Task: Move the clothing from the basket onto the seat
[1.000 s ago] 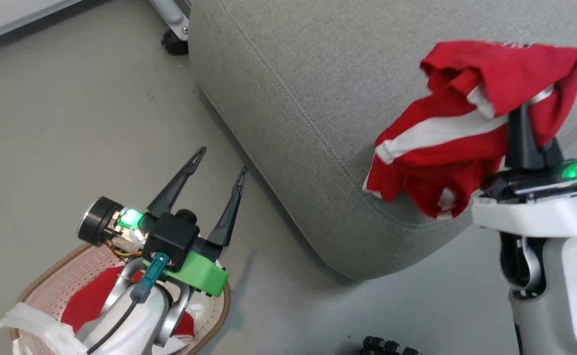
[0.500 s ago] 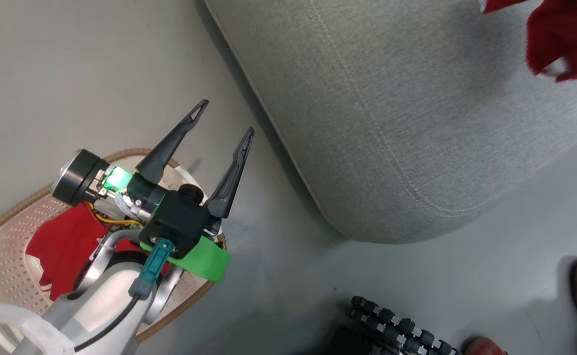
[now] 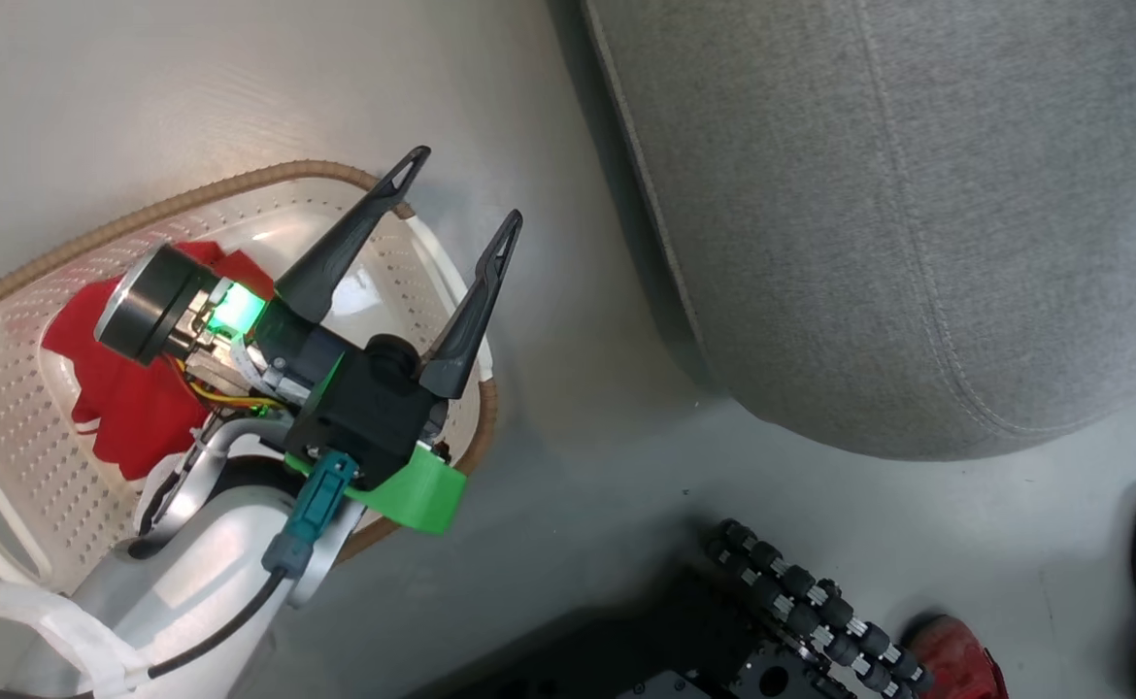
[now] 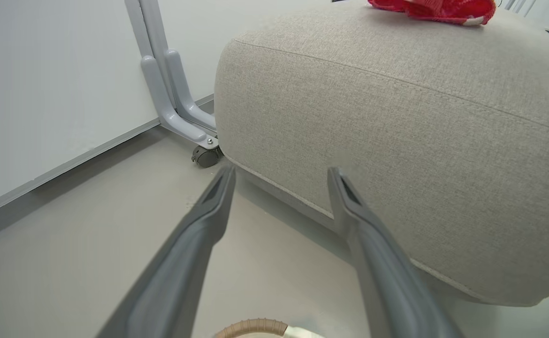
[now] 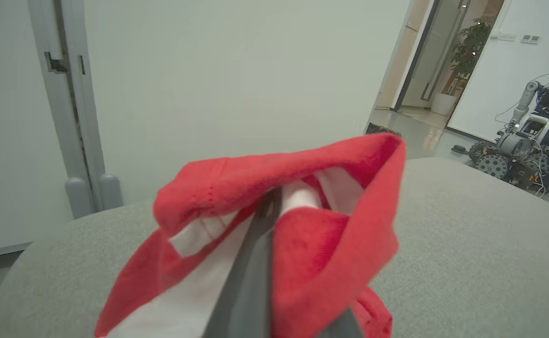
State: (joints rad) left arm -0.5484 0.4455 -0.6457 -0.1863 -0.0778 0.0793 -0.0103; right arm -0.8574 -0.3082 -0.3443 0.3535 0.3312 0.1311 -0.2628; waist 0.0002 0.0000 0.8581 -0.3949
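"Two red garments? Where's each one?"

"The red-and-white garment is bunched round the right gripper. Its fingers are pinched together inside the folds, over the top of the light-grey seat, well away from the basket."

"Is it touching the cushion?"

"Can't tell from here."

"And the other?"

"The second red garment lies in the perforated laundry basket, on the floor just left of the seat's near corner. The left gripper hangs above the basket's right side with its fingers spread wide and empty. The cloth is to its left, partly hidden behind the wrist. Its pale forearm comes up from the near edge, with the fingers angled toward the seat."
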